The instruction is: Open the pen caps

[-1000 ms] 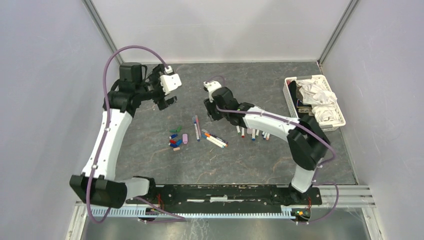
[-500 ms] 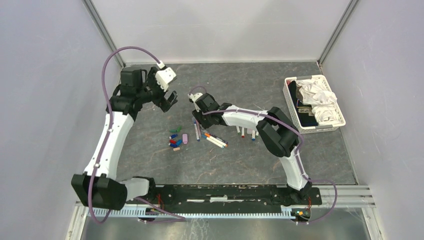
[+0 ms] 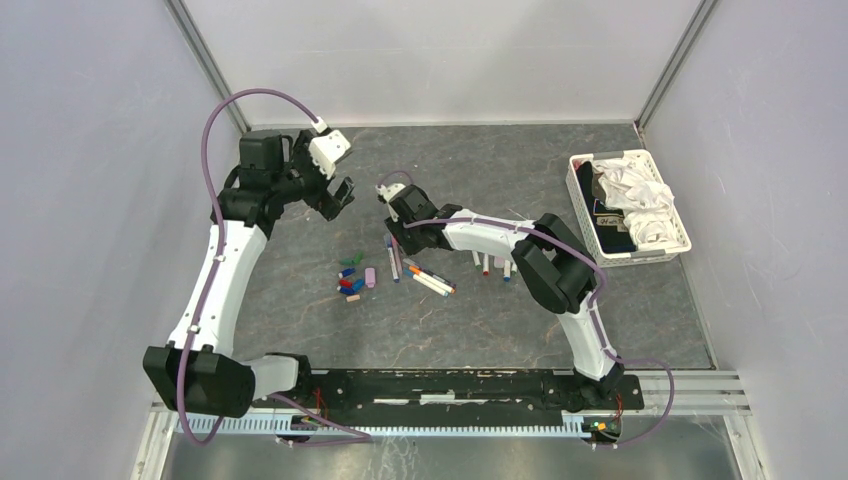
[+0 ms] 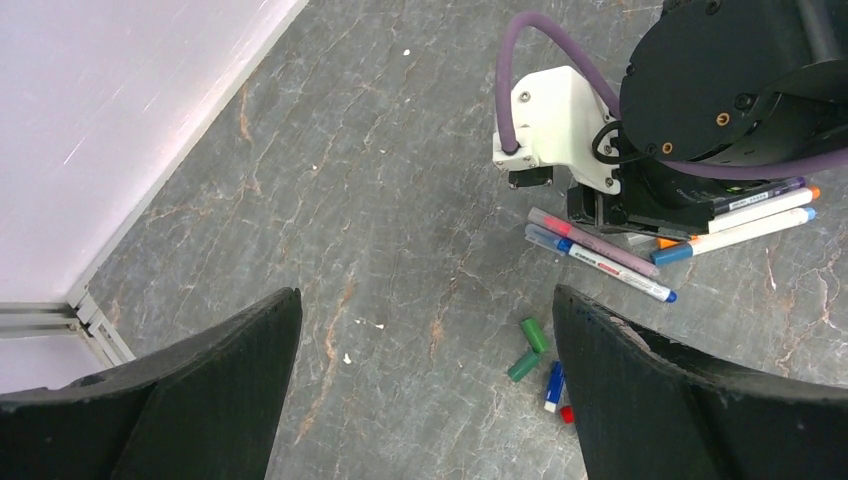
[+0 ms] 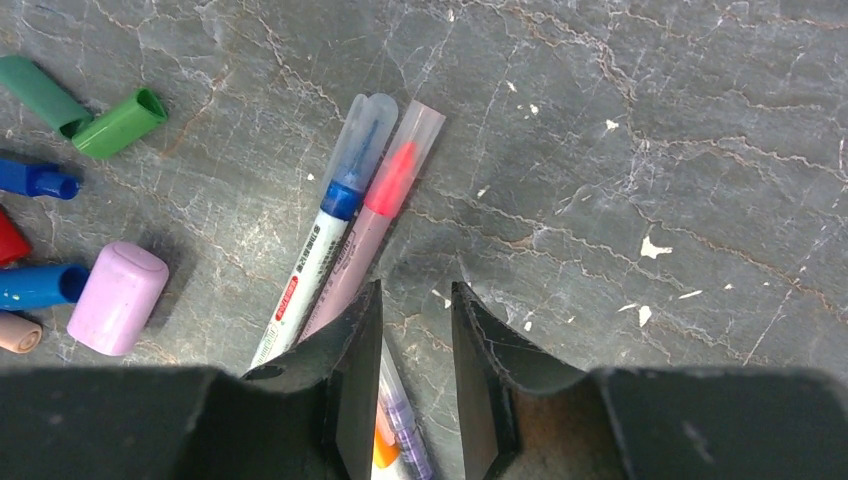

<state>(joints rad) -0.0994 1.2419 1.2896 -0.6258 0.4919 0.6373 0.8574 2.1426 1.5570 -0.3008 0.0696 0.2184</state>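
Several loose pen caps (image 3: 352, 280) in green, blue, red and pink lie in a small heap on the grey table. The left wrist view shows two green caps (image 4: 530, 336) and a blue one (image 4: 553, 385). The right wrist view shows a green cap (image 5: 120, 122) and a pink cap (image 5: 118, 297). My right gripper (image 3: 397, 238) (image 5: 415, 300) hangs low just right of a blue pen (image 5: 335, 215) and a pink pen (image 5: 385, 195), both under clear caps. Its jaws stand a narrow gap apart, empty. My left gripper (image 3: 342, 198) (image 4: 425, 300) is wide open and empty, above and behind the heap.
More pens (image 3: 430, 278) lie right of the heap, and a row of uncapped pens (image 3: 500, 266) lies further right. A white basket (image 3: 680, 232) of white cloth stands at the right edge. The back-left wall corner is close to the left gripper.
My right gripper has come down close to the blue and pink pens. My left gripper has shifted and turned slightly, still open.
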